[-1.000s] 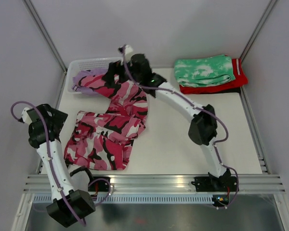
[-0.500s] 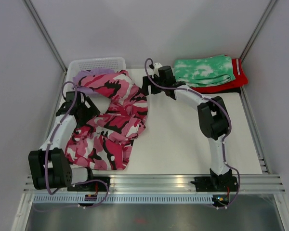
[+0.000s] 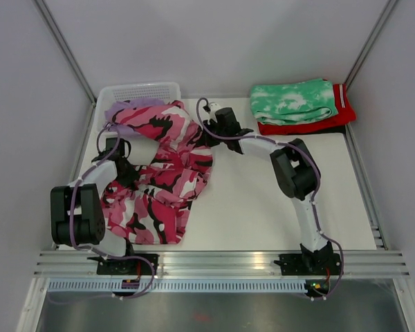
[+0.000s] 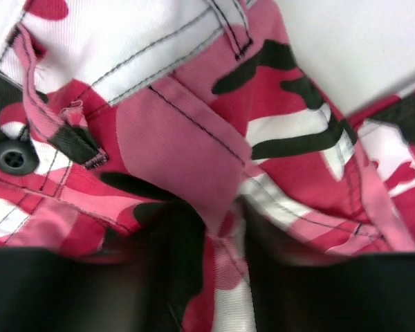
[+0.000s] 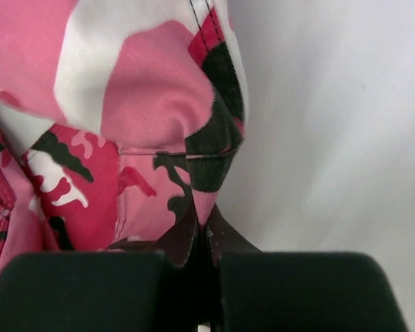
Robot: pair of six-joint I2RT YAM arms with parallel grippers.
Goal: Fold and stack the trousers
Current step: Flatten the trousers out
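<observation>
The pink, white and black camouflage trousers (image 3: 162, 180) lie crumpled from the basket down to the table's near left. My left gripper (image 3: 126, 173) is at their left edge near the waistband. In the left wrist view a fold of the camouflage cloth (image 4: 180, 124) runs between the dark fingers of that gripper (image 4: 225, 228), which is closing on it. My right gripper (image 3: 209, 136) is at the trousers' right edge. In the right wrist view that gripper (image 5: 209, 235) pinches a corner of the camouflage cloth (image 5: 124, 83). The lilac trousers (image 3: 119, 113) poke out of the basket, mostly covered.
A white slatted basket (image 3: 142, 90) stands at the back left. A folded green-and-white tie-dye garment (image 3: 294, 100) rests on a folded red one (image 3: 335, 119) at the back right. White table (image 3: 263, 200) spreads between the trousers and the right rail.
My left arm swung in from the far left onto the trousers' left edge and is closing. The right gripper came down from the basket end to the trousers' right edge and shut on it.
</observation>
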